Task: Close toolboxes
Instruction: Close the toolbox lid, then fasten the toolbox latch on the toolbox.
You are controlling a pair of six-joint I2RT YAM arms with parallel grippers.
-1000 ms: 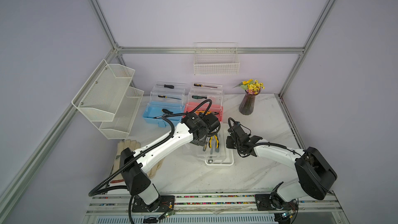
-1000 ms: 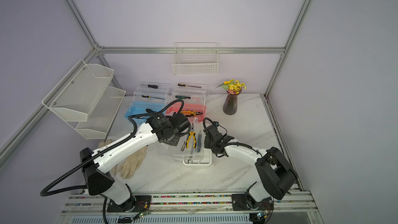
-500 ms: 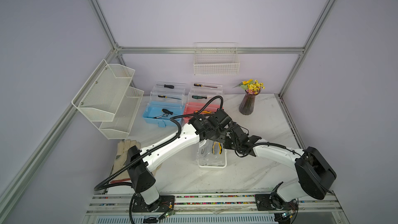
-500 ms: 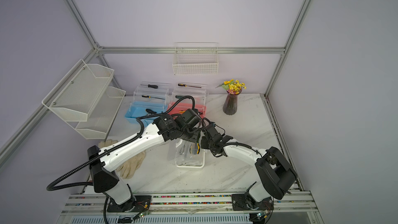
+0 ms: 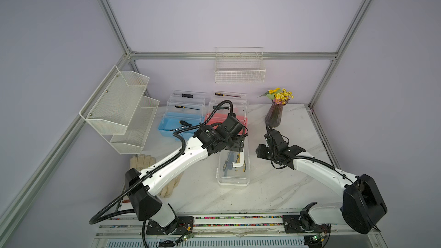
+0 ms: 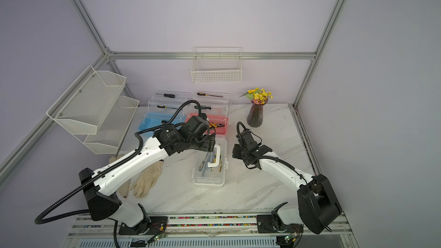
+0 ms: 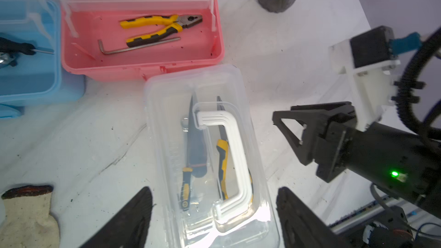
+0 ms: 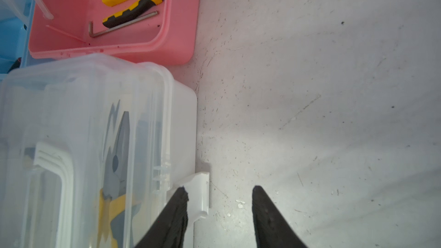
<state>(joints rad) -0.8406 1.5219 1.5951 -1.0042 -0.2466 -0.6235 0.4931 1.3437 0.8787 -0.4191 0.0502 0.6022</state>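
The white toolbox (image 5: pixel 233 171) (image 6: pixel 210 175) lies at mid-table with its clear lid down and its white handle (image 7: pixel 235 153) flat; pliers show through it. My left gripper (image 7: pixel 214 189) (image 5: pixel 235 144) hangs open over the box's far end, one finger on each side. My right gripper (image 8: pixel 219 188) (image 5: pixel 260 151) is open beside the box's right wall, at a white latch (image 8: pixel 201 187) that sticks out sideways. Behind stand the pink toolbox (image 5: pixel 243 120) (image 7: pixel 167 67) and the blue toolbox (image 5: pixel 168 125) (image 7: pixel 31 79), both with lids and trays raised.
A dark vase (image 5: pixel 274 115) of yellow flowers stands at the back right. Work gloves (image 5: pixel 144 163) lie at the front left. Wire baskets hang on the left wall (image 5: pixel 119 108) and the back wall (image 5: pixel 239 70). Yellow pliers (image 7: pixel 162 27) and a hex key lie in the pink base.
The white toolbox's lid has come down. Both grippers have opened. The right gripper has risen a little at the right of the box.
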